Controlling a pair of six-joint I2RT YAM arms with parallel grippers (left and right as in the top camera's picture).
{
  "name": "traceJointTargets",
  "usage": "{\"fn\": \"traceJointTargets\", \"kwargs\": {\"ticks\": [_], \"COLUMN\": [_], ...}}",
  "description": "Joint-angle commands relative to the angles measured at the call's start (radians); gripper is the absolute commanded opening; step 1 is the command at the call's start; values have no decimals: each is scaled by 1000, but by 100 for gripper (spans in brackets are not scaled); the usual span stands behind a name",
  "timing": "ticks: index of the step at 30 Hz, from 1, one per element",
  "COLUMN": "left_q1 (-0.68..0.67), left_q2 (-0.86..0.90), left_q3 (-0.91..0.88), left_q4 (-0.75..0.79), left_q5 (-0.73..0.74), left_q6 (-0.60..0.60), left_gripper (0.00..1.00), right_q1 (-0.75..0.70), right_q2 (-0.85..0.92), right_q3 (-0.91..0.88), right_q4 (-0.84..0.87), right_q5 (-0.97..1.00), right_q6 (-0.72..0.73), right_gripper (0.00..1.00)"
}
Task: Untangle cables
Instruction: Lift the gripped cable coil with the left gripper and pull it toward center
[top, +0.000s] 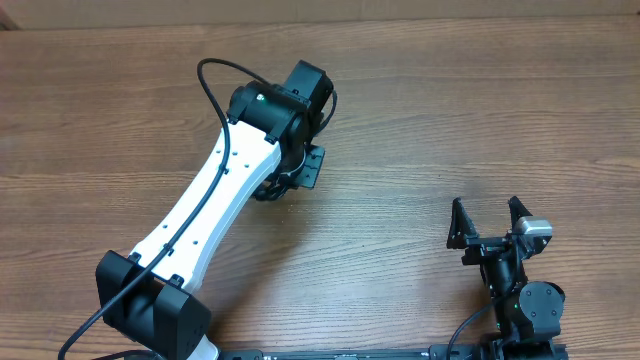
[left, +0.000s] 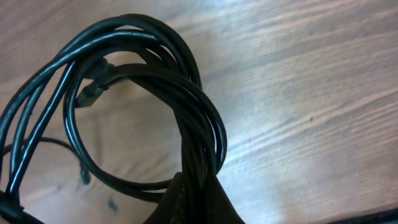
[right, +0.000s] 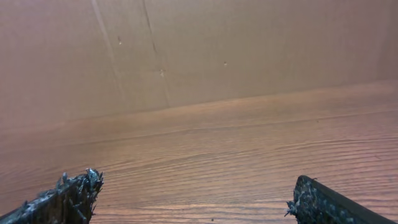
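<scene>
The cables (left: 205, 118) are thin black cords coiled in a looped bundle, filling the left half of the left wrist view above the wooden table (left: 311, 93). A small plug end (left: 92, 92) sticks out inside the loop. My left gripper (left: 200, 202) is shut on the bundle where the loops cross. In the overhead view the left gripper (top: 300, 172) sits left of the table's middle and hides most of the cables; only a bit of black cord (top: 268, 192) shows beneath it. My right gripper (top: 490, 218) is open and empty at the front right, its fingers (right: 193, 190) wide apart over bare wood.
A brown cardboard wall (right: 199, 50) stands along the table's far edge. The left arm's thick black cable (top: 205, 85) loops up beside its white link (top: 200, 210). The wooden table (top: 450, 110) spreads between the two arms.
</scene>
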Motion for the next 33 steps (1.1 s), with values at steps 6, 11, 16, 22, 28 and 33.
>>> {"fn": "traceJointTargets", "kwargs": {"ticks": [6,11,16,22,28,33], "left_q1": [-3,-19,-61,-102,-130,-134], "left_q2": [-42,-95,-167,-271,-404,-508], "left_q3": [5,2,-55,-249,-430,-515], "left_q4": [-43,-50,-55,32,157,248], "left_q5": [3,-6,-87,-116,-107,-108], "left_q6": [-59,-59,-127,-169,-240,-292], "left_gripper": [4,4,4,5,4,5], "right_q1": [-5,-5,-5,-5,-5,-5], "right_q2": [-10,-10,-10,-10,-10,-10], "right_q3": [-11,-11,-11,-11,-11,-11], "right_q4": [6,6,6,6,6,6], "right_q5": [-5,-5,-5,-5,-5,-5], "right_q6": [-1,-1,-1,-1,-1,0], "right_gripper": [100,100,100,100,100,100]}}
